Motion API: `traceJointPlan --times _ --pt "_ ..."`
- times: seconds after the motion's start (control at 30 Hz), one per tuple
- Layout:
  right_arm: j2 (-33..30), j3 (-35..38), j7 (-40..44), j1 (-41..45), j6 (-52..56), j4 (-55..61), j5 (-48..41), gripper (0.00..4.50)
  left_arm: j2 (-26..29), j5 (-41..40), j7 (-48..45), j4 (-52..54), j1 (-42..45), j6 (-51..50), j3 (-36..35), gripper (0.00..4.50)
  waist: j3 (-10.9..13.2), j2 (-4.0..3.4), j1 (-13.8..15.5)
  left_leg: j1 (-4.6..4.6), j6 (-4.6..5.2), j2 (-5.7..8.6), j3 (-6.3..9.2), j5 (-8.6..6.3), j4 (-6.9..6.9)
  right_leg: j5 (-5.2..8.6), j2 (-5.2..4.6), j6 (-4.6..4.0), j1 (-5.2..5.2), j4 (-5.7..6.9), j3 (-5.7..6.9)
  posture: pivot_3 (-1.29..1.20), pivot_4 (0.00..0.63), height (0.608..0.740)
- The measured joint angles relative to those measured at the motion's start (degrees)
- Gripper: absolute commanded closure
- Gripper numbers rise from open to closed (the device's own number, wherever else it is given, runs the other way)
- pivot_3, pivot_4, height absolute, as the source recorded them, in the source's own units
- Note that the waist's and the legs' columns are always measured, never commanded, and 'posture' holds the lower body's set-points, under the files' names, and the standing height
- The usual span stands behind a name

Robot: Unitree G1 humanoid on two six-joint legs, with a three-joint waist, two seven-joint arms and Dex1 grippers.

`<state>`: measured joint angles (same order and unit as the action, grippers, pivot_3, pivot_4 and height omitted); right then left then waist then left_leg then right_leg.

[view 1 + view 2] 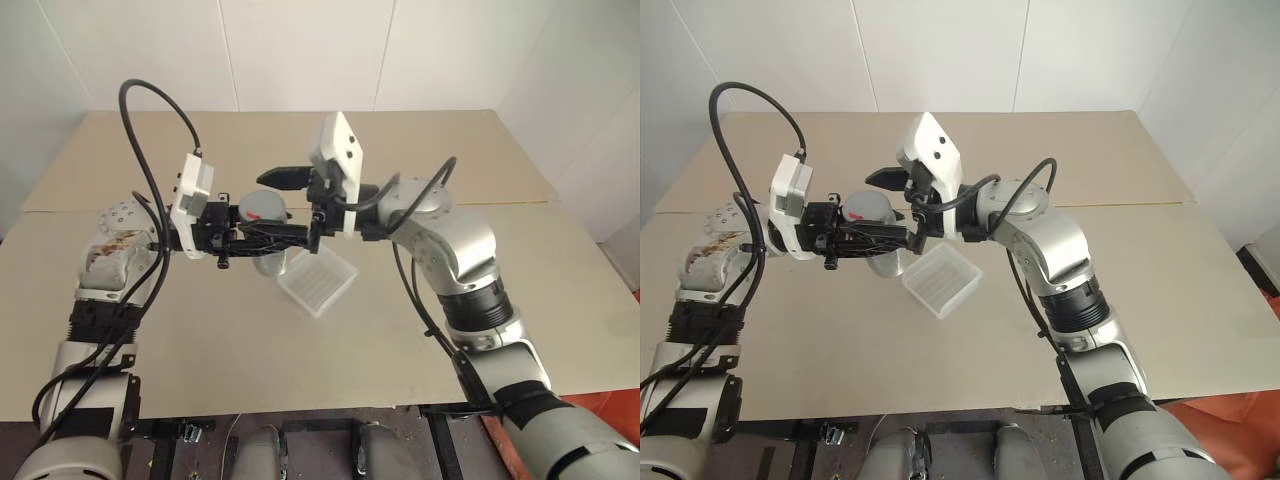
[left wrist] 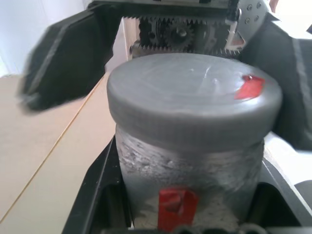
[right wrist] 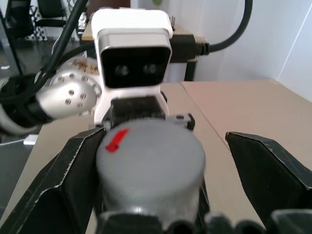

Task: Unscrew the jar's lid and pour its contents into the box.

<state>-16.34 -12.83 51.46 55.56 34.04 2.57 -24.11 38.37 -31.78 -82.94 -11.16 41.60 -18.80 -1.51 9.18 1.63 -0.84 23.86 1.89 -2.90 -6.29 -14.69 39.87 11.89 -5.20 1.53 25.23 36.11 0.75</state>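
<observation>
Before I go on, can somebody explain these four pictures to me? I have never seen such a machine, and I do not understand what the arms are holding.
This is a humanoid robot with two arms, standing at a tan table. Two pictures come from cameras in its head, looking down over the arms. The other two come from a camera on each wrist, looking along that gripper's black fingers.

The left gripper is shut on a small grey jar, held above the table with its lid still on. The right gripper faces it with its fingers open on either side of the lid, not yet closed on it.

On the table, just below the grippers, lies a clear box.
</observation>
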Motion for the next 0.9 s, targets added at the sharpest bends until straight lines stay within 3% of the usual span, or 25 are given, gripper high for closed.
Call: traceJointPlan --times 0.2,0.5,0.9 --pt "-6.12 6.0 2.32 -0.15 -3.7 -6.77 0.36 0.01 3.42 -2.34 -2.15 3.21 -3.57 -1.2 -3.28 2.48 0.0 0.0 0.22 0.0 0.02 0.01 -0.02 -0.01 0.0 0.0 -0.04 0.0 -0.02 -0.03 0.02 0.0 0.15 0.74" --pt "-6.1 6.39 4.83 -0.41 -4.6 -5.32 -0.13 0.01 3.21 -3.01 -1.45 4.73 -3.84 -1.4 -3.65 2.48 0.0 0.0 0.03 0.0 0.02 0.0 -0.01 -0.01 -0.01 0.0 -0.02 0.0 0.0 -0.01 0.0 0.0 0.15 0.74" --pt "-0.36 2.77 1.83 0.26 0.16 5.04 -3.49 0.01 -2.9 0.5 -1.15 -3.58 2.12 1.43 -0.7 2.48 0.0 0.0 0.09 0.0 0.01 0.02 -0.01 -0.01 0.02 0.0 -0.01 0.0 -0.02 0.0 0.01 0.0 0.15 0.74"
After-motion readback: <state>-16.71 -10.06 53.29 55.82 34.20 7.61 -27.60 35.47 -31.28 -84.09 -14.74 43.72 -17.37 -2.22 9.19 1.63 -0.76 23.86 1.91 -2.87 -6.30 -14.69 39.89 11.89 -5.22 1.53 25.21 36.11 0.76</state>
